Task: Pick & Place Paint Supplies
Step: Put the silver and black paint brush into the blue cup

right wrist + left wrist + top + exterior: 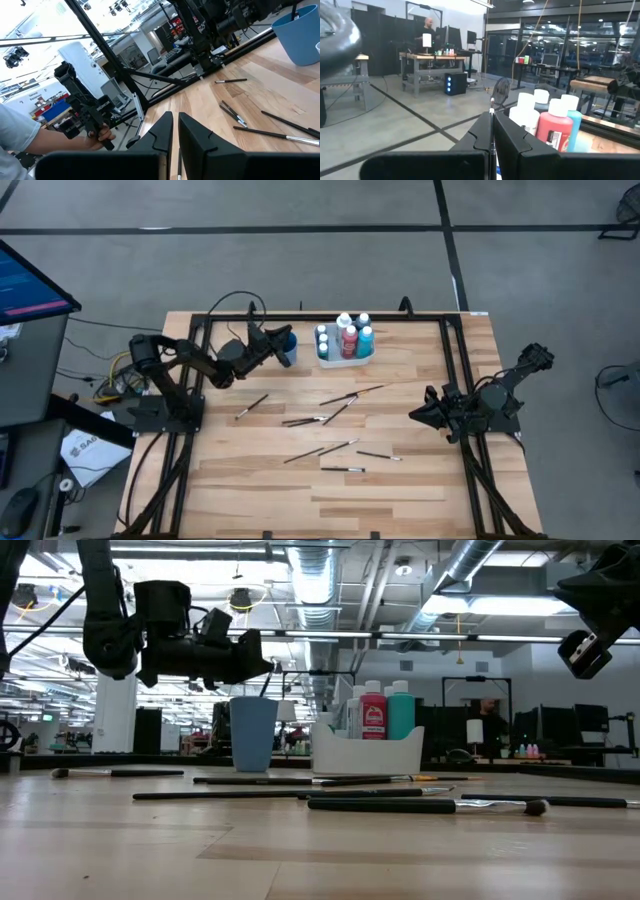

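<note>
- Beside the blue cup (287, 346), on its left: left gripper (268, 340) up above the rim, jaws pinched on a thin brush (492, 120), shaft sticking up between the fingers in the left wrist view.
- Looks like mid-drop of that brush into the cup; not yet released.
- Right of the cup: white tray (345, 360) already loaded with paint bottles (348, 338), red, teal and white-capped ones upright inside. Bottle part looks done; no bottle loose on the table.
- Near side of the cup, spread over the middle of the table: brushes (338, 411) lying flat, about eight or nine by rough count, some crossing in a small cluster, others single. All still to pick.
- One dark stick showing above the cup rim in the right wrist view (297, 11), probably the brush still held by the left gripper; can't confirm how many inside.
- Far right of the cup, at the table's right edge: right gripper (420, 414) waiting, jaws nearly closed, holding nothing.
- Beyond the table, in the right wrist view: a person's hand (100, 136) on a control handle, off the work area.
- Judged: bottles finished, brushes barely started, most of the job left.
</note>
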{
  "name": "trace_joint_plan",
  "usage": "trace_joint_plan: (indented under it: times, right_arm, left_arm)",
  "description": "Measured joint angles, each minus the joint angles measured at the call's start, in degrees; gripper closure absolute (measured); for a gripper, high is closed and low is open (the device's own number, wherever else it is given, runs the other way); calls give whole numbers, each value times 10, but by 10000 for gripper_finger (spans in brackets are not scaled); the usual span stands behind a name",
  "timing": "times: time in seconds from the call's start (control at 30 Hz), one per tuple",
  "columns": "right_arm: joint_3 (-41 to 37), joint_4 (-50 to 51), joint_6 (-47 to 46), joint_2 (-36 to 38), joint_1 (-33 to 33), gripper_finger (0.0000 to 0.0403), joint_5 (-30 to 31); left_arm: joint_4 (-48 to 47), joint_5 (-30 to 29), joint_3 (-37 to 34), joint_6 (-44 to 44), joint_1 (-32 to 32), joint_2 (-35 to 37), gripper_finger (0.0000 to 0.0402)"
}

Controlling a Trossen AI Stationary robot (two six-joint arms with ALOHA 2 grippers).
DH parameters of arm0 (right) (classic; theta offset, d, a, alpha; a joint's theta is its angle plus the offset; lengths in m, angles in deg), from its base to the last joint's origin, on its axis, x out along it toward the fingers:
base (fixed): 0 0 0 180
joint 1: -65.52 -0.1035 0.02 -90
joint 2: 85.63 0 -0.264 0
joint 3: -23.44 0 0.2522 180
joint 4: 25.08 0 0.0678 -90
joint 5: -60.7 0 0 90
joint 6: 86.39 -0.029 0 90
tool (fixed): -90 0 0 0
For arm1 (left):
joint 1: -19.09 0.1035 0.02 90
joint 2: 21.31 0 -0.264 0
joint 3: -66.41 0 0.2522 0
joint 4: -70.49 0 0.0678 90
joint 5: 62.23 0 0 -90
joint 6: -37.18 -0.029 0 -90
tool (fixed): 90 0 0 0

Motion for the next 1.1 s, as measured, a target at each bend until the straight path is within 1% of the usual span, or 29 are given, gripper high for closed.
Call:
trace_joint_plan:
  times: [0.13, 0.27, 0.37, 0.5, 0.6, 0.67, 0.77, 0.8, 0.87, 1.0, 1.1]
  right_arm:
    - [0, 0, 0, 0, 0, 379, 0]
    - [0, 0, 0, 0, 0, 379, 0]
    - [0, 0, 0, 0, 0, 380, 0]
    - [0, 0, 0, 0, 0, 380, 0]
    - [0, 0, 0, 0, 0, 378, 0]
    - [0, 0, 0, 0, 0, 378, 0]
    - [0, 0, 0, 0, 0, 380, 0]
    - [0, 0, 0, 0, 0, 380, 0]
    - [0, 0, 0, 0, 0, 380, 0]
    - [0, 0, 0, 0, 0, 378, 0]
    - [0, 0, 0, 0, 0, 379, 0]
  left_arm:
    - [1, 2, 0, 0, 0, -1, 398]
    - [1, 2, 0, 0, 0, -1, 383]
    - [1, 2, 0, -6, -4, -1, 360]
    - [0, 3, 0, -57, -16, -1, 320]
    - [-3, 4, 0, -56, -23, 2, 291]
    - [-2, 1, 1, -58, -35, 16, 277]
    - [-21, 2, 3, -69, -66, 59, 267]
    - [-48, 2, 6, -69, -80, 80, 266]
    - [-141, 1, 20, -69, -114, 129, 264]
    - [-422, 3, 82, -59, -187, 220, 264]
    - [-629, -12, 146, -6, -230, 258, 265]
